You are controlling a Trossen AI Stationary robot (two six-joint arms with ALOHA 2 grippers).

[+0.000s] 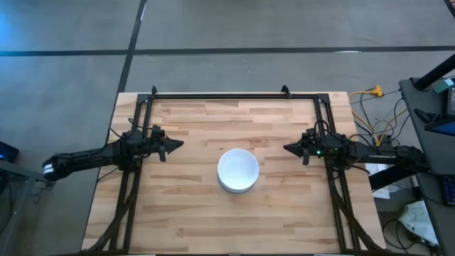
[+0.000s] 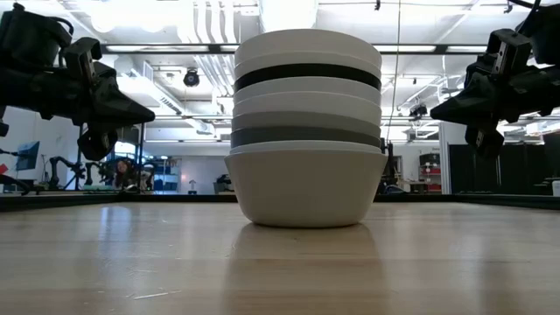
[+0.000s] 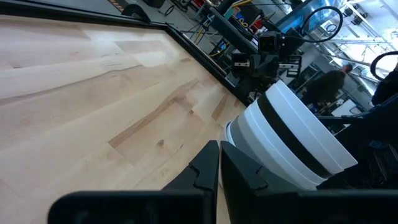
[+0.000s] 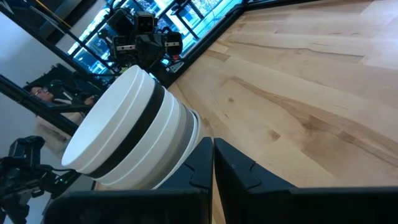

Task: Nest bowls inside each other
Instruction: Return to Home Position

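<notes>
Bowls (image 1: 237,171) all nested in one stack at centre of table (image 1: 213,121), white one on top; prob. nine, bands hard to count. Left gripper (image 1: 174,144) & right gripper (image 1: 290,148) hover either side, well apart from the stack, fingers pressed together, empty.

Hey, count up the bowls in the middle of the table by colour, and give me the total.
White bowls: 5
Pale grey-green bowls: 2
Dark grey bowl: 1
Black bowl: 1
Total: 9, all nested together, counted by the bands that show in the low view.
</notes>
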